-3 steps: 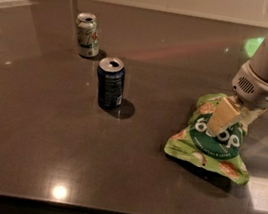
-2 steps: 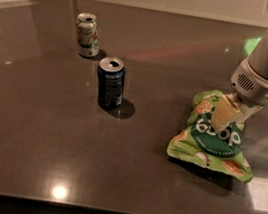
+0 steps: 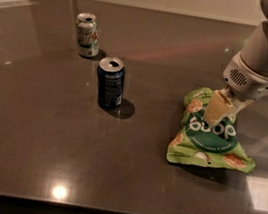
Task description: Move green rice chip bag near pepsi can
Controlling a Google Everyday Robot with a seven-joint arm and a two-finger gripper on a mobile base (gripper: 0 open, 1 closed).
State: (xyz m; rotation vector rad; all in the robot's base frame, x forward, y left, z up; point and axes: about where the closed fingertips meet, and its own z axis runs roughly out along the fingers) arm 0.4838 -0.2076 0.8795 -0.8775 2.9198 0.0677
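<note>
Gripper down on the soft, light, crinkly green rice chip bag, well right of pepsi can; its grip could not be told; best pinched at the top seam.

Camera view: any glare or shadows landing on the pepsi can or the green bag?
Camera view: the glossy table has a round hotspot near the front edge and a pale rectangular reflection at right, both off the objects; the pepsi can casts a short shadow rightward; the green rice chip bag is brightly lit, with the gripper over its upper half.
</note>
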